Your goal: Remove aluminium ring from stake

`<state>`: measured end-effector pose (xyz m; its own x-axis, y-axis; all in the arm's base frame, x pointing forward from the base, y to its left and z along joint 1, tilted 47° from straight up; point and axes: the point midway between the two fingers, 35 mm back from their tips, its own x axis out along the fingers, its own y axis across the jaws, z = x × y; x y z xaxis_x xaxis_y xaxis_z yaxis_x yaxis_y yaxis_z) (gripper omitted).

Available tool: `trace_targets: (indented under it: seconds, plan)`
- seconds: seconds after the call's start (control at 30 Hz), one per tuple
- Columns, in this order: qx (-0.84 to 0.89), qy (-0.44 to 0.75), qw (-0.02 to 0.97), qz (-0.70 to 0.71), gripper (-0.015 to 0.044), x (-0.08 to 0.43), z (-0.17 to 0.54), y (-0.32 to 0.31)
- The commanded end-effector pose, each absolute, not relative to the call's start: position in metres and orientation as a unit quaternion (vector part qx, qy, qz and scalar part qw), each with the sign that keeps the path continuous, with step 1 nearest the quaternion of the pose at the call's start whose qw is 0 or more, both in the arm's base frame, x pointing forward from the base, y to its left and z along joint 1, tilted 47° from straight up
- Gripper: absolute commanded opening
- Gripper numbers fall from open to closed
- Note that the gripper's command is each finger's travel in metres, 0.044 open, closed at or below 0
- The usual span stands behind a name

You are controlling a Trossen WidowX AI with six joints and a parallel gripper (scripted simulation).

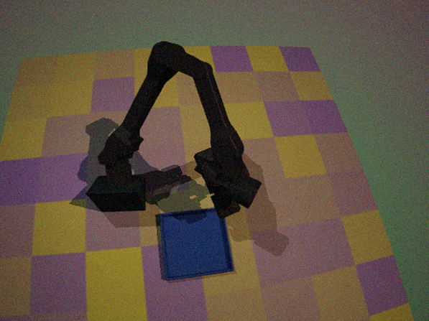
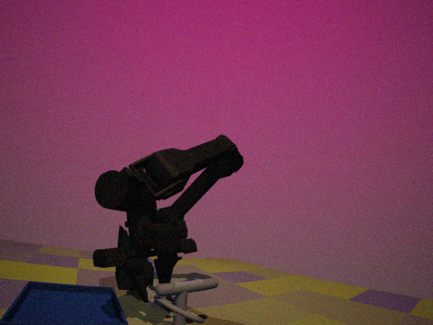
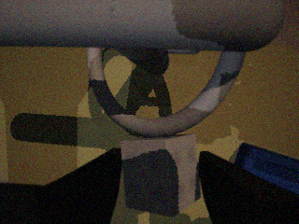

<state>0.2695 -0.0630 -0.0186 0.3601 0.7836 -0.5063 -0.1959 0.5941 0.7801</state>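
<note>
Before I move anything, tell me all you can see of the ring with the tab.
The ring is a slim round hoop, pale grey and metallic-looking, patched with shadow. A blocky tab projects from its near side, clamped between the fingers of the hand. It sits tilted below the cross-bar, which hides its far part in the wrist view, close by the upright post and outside the blue tray. Whether it touches the post, I cannot tell.

we are counting one arm (image 1: 207, 95) (image 2: 195, 157), one gripper (image 2: 155, 279) (image 3: 160, 159), one blue tray (image 1: 197, 246) (image 2: 66, 304) (image 3: 271, 165), one ring (image 2: 181, 310) (image 3: 159, 127), one welded tab (image 2: 151, 294) (image 3: 187, 161), and we are seeing one stake (image 2: 180, 306) with one cross-bar (image 2: 189, 285) (image 3: 84, 23).
</note>
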Motion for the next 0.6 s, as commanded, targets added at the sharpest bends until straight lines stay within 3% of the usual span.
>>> trace_targets:
  seconds: [0.0, 0.57]
  plan:
    - [0.322, 0.464, 0.758, 0.326, 0.0, 0.269, -0.02, -0.068]
    - [0.321, 0.46, 0.761, 0.325, 0.0, 0.269, -0.02, -0.079]
